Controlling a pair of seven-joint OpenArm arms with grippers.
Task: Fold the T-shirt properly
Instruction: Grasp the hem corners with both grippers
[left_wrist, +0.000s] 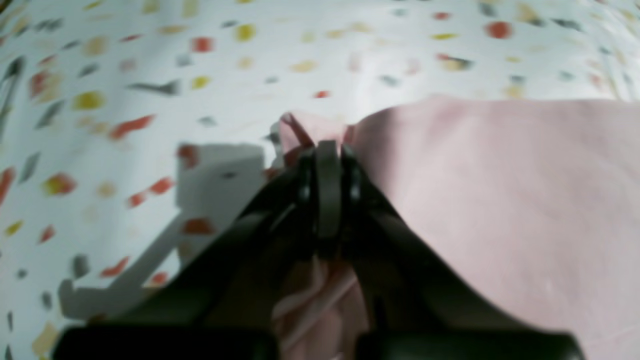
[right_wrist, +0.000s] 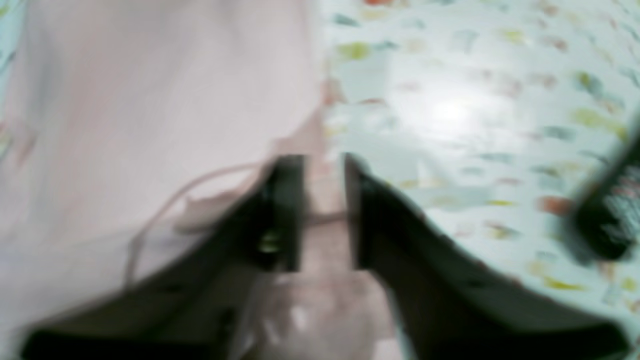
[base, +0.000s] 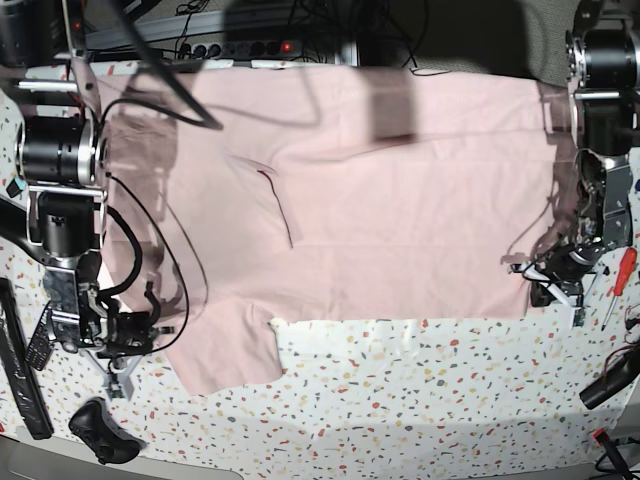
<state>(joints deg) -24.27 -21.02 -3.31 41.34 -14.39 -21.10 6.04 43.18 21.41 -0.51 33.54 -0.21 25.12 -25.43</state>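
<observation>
The pale pink T-shirt (base: 380, 200) lies spread over the speckled table (base: 420, 400), plain side up, with a sleeve at the lower left. My left gripper (base: 548, 272) is at the shirt's lower right corner. In the left wrist view it (left_wrist: 327, 150) is shut on a bunched bit of the pink cloth (left_wrist: 500, 200). My right gripper (base: 135, 330) is by the shirt's left edge near the sleeve. In the blurred right wrist view its jaws (right_wrist: 325, 210) stand apart, with the pink cloth (right_wrist: 150, 100) lying between and under them.
A red-handled screwdriver (base: 622, 270) lies at the right edge. A black bar (base: 20, 370), a remote (base: 40, 345) and a black handle-like object (base: 95, 430) lie at the lower left. A power strip (base: 250, 45) and cables run along the back.
</observation>
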